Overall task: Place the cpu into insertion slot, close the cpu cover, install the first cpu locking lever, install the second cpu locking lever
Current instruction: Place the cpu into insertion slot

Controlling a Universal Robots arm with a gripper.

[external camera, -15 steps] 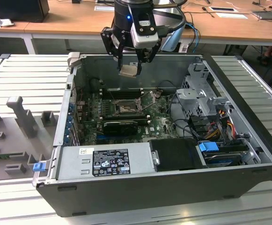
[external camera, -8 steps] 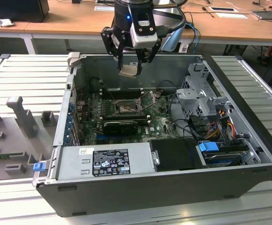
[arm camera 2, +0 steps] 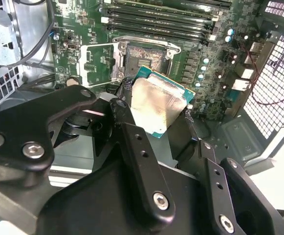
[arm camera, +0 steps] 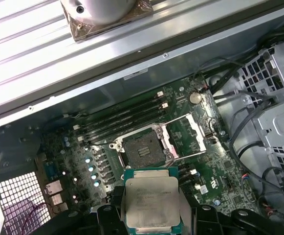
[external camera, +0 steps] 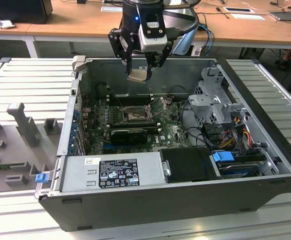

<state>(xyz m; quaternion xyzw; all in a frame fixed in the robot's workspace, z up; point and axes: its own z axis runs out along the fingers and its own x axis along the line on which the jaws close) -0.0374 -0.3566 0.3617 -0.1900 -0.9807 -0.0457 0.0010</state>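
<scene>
The cpu [external camera: 137, 75] hangs in the air above the open computer case [external camera: 150, 200], pinched by two opposite edges between the claw's [external camera: 139, 69] fingers; the claw is closed on the chip, pale metal face up toward the wrist. The insertion slot [external camera: 134, 116] lies straight down from it and a little toward the near side of the case in the exterior view, well apart from the chip, with nothing between them. The slot is bare: in the first wrist view its contact field [arm camera: 142, 149] shows, and the cpu cover [arm camera: 198, 131] is swung open, lying beside the frame.

The chip is square, so no long axis matters, only its turn. In the first wrist view the cpu [arm camera: 151, 203] looks rotated slightly against the slot's frame, though the viewing angle may account for that.

The arm reaches in from the far side, wrist pointing down over the motherboard [external camera: 173, 131]. The case rests on a ribbed counter [external camera: 30, 75].
</scene>
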